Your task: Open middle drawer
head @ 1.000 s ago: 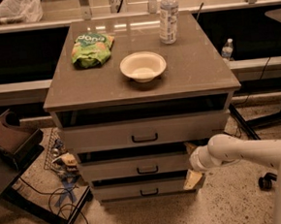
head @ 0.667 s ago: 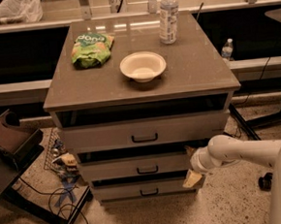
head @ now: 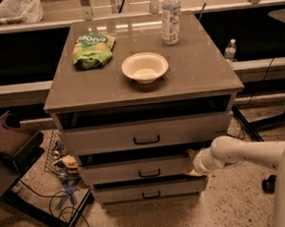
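Camera view looks down on a grey cabinet of three drawers. The middle drawer, a wide grey front of medium height with a small black bar handle at its centre, sits between the taller top drawer and the slim bottom drawer. A dark strip shows above its front, so it seems to stand a little way out, though far from fully open. The claw is not at the handle but at the drawer's right end, close against the corner of the front. This is probably because the white arm reaches in from the right and the edge gives it something to hook and pull. The claw is partly open and closing. On the bench that forms the cabinet's top rest a white bowl, a green snack bag and an upright water bottle, all set back from the front edge, so the sliding drawer should not disturb them. Tangled cables lie on the floor at the left, beside the cabinet rather than in front of it.
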Controlling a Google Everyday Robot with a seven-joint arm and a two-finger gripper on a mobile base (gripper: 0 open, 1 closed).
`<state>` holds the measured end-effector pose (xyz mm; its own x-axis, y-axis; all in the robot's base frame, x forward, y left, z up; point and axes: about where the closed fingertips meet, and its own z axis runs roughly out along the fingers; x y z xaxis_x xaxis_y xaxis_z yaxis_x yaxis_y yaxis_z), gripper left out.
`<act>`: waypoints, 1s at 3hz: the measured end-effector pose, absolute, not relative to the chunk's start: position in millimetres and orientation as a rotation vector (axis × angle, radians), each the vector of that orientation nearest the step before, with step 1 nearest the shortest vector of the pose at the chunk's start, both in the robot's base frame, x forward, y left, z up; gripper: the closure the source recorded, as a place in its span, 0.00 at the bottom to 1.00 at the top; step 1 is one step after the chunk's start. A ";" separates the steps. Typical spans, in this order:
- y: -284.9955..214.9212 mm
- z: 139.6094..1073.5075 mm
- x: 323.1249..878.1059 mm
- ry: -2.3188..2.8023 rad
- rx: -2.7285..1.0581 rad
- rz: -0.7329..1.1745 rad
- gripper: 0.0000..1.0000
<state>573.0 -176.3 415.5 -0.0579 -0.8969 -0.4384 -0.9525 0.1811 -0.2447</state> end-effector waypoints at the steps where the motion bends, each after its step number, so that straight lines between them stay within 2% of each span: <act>1: -176.1 418.4 572.9 1.970 -1.732 0.149 0.92; 2: -176.1 422.6 572.9 1.970 -1.732 0.149 1.00; 3: -176.1 425.6 572.8 1.970 -1.732 0.149 1.00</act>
